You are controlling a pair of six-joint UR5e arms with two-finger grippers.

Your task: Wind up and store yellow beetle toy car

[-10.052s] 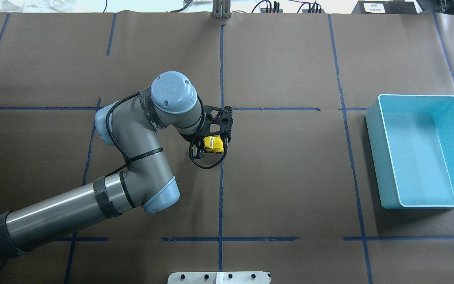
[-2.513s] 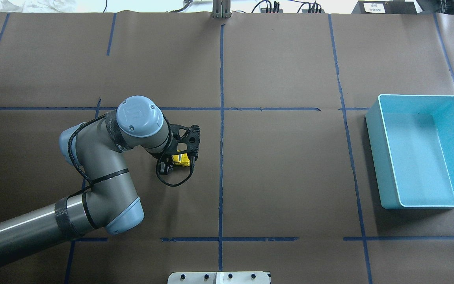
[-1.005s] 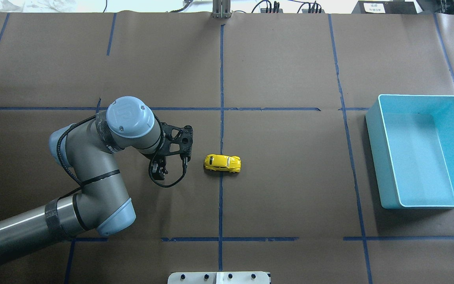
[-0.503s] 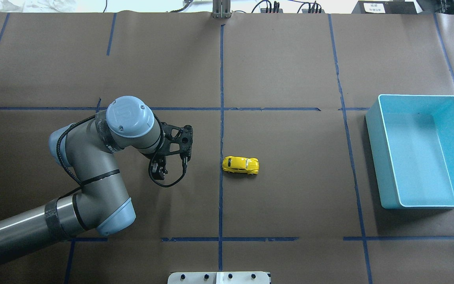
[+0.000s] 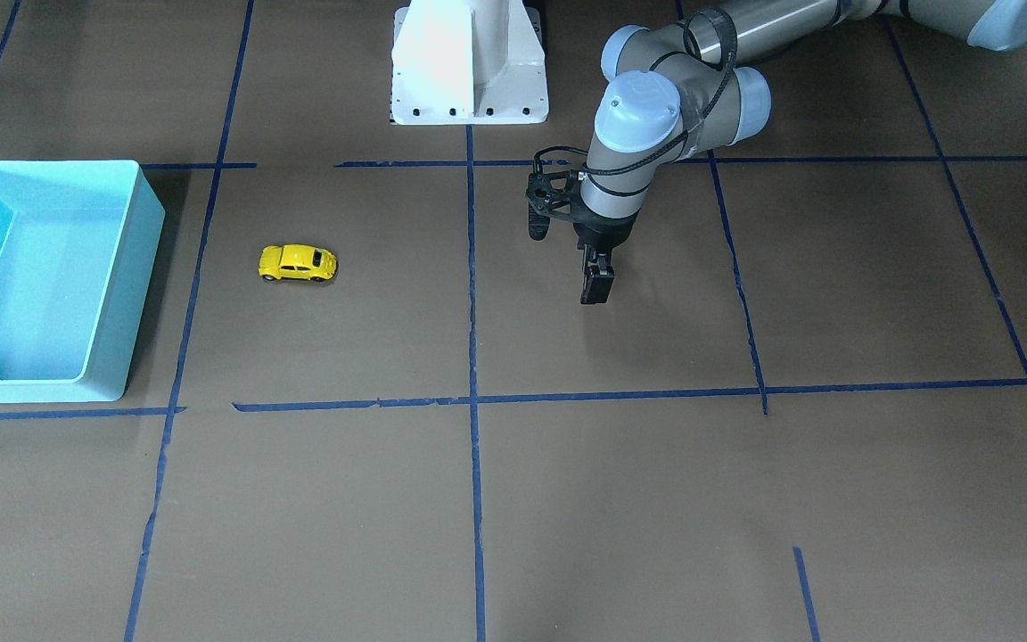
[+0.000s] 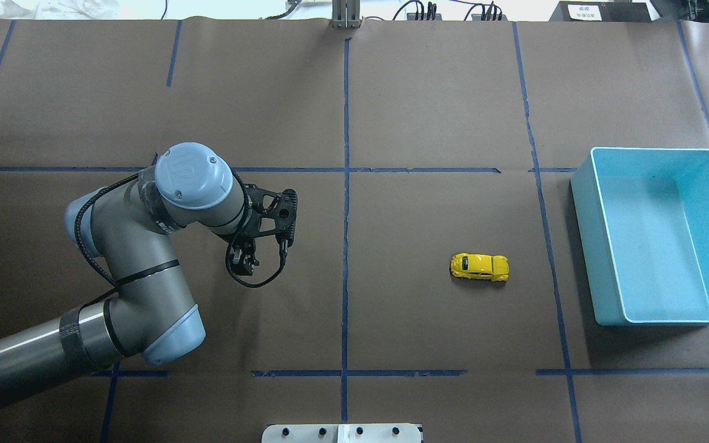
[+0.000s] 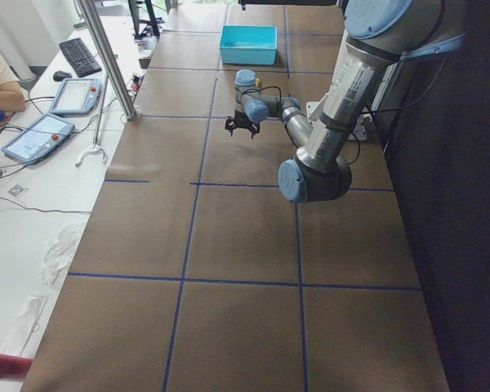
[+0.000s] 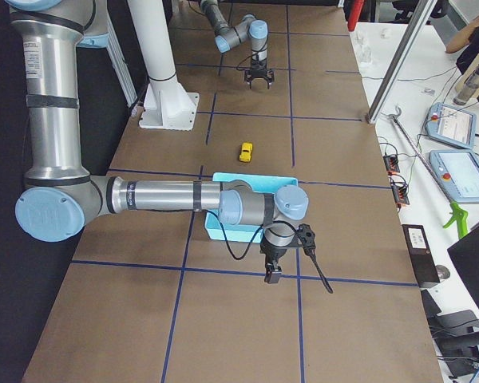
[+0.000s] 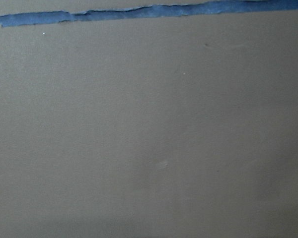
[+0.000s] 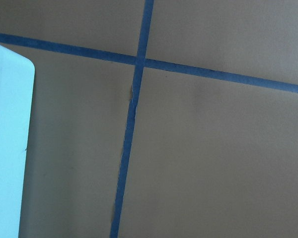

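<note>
one risk: a nudged yellow beetle toy car (image 6: 479,267), loose near the turquoise bin (image 6: 582,209), rolls off on its wheels; the left gripper (image 6: 243,264) holds nothing, fully open.

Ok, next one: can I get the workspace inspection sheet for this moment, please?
Surface: table under brown paper with a blue tape grid.
Job's things: yellow beetle toy car on its wheels, free of both grippers, short of the turquoise bin, which looks empty.
Clutter: nothing seen.
Grippers: left gripper hangs over bare paper, holding nothing, jaws open; right gripper hangs beyond the bin, open and empty.
Cables: black cable looped at the left wrist; a second cable at the right wrist.
Surroundings: white robot pedestal; teach pendants and keyboard on a side desk.
</note>
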